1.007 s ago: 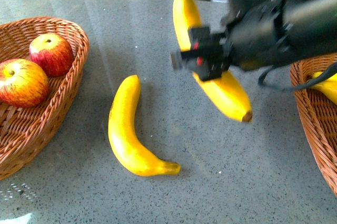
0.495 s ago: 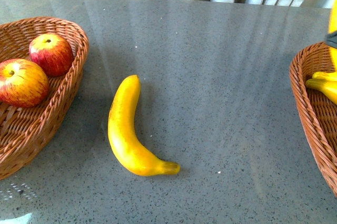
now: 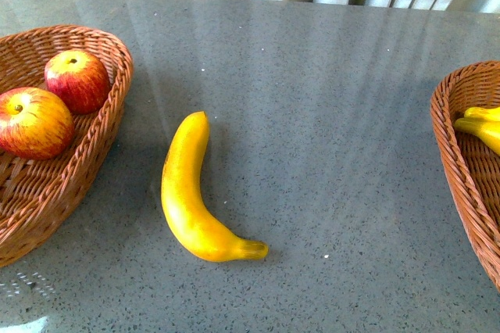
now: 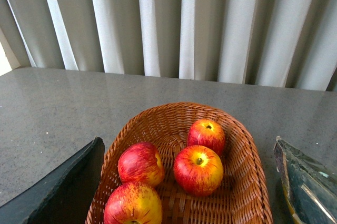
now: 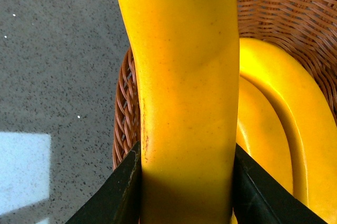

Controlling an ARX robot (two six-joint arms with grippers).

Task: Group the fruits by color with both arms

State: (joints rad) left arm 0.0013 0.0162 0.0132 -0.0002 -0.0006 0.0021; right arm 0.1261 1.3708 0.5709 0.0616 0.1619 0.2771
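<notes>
Banana (image 3: pixel 191 192) lies loose on the grey table (image 3: pixel 328 98), curved, its brown tip toward you; take it as your reference. Just left of it sits the apple basket (image 3: pixel 98 149), not touching it. The front view shows two apples (image 3: pixel 76 80) there, and your left wrist view shows four in it. The left gripper (image 4: pixel 187 145) faces that basket with its jaws spread wide and nothing between them.

Well to the right of the loose banana stands the banana basket (image 3: pixel 453 153), cut by the edge of the front view, with yellow fruit showing inside.

Your right gripper (image 5: pixel 185 153) is clamped on a held banana (image 5: pixel 181 66), a black finger (image 5: pixel 118 192) pressed to each side. It hangs over that basket's rim, above two basket bananas (image 5: pixel 274 103) lying side by side. You cannot tell from the wrist view whether it touches them.
</notes>
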